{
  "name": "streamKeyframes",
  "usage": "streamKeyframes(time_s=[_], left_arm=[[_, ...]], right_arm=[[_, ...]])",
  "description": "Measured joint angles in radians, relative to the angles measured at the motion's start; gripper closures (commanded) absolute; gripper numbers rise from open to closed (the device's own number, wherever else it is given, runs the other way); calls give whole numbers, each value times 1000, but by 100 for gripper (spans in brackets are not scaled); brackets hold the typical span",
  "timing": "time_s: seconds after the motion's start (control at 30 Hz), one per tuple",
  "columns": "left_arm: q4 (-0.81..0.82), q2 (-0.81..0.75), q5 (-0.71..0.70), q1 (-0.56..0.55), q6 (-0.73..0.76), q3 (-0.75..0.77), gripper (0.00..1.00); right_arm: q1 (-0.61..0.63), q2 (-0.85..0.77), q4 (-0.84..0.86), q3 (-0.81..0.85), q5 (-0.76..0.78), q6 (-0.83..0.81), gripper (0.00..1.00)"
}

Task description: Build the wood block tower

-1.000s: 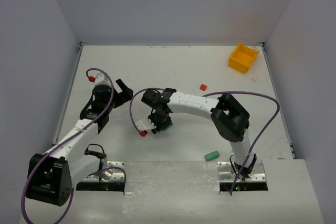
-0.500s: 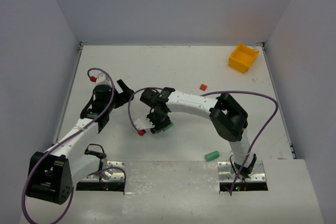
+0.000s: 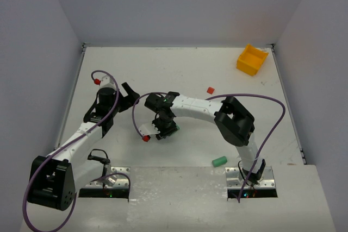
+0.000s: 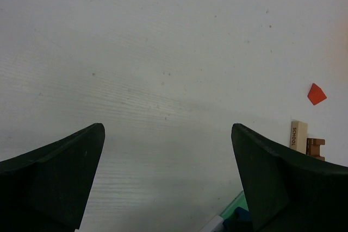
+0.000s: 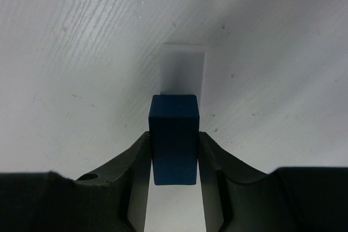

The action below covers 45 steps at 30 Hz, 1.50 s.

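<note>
We see the right gripper with its jaws narrow and its fingers against both sides of the blue block. That block sits over the white block. This is the tower so far, mid-desk. We can't tell whether the block is clamped or loose. The left gripper is wide open, holding nothing, above the desk. The red block and green block lie well apart from the tower.

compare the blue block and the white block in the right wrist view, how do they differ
Colour: the blue block is dark blue, the white block plain white. State: the blue block is clamped in the right end effector; the white block lies free on the table. Position: the blue block overlaps the white block's near end in the wrist view. Both are plain rectangular blocks.
</note>
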Motion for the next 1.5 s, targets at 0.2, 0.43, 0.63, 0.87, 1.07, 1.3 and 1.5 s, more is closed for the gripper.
streamKeyframes(time_s=[0.2, 0.43, 0.63, 0.87, 1.07, 1.3, 1.5], left_arm=[[1, 1, 3, 0, 0, 0, 0], [1, 1, 6, 0, 0, 0, 0], [1, 1, 14, 0, 0, 0, 0], [9, 1, 22, 0, 0, 0, 0], [14, 1, 30, 0, 0, 0, 0], [15, -13, 30, 0, 0, 0, 0], [0, -31, 7, 0, -19, 24, 0]], right_arm=[[0, 0, 9, 0, 2, 18, 60], [0, 0, 23, 0, 4, 30, 57], [0, 0, 28, 0, 8, 37, 47], [1, 0, 31, 0, 14, 41, 1], [2, 0, 49, 0, 31, 48, 1], [5, -28, 70, -5, 34, 55, 1], [5, -184, 113, -75, 33, 82, 1]])
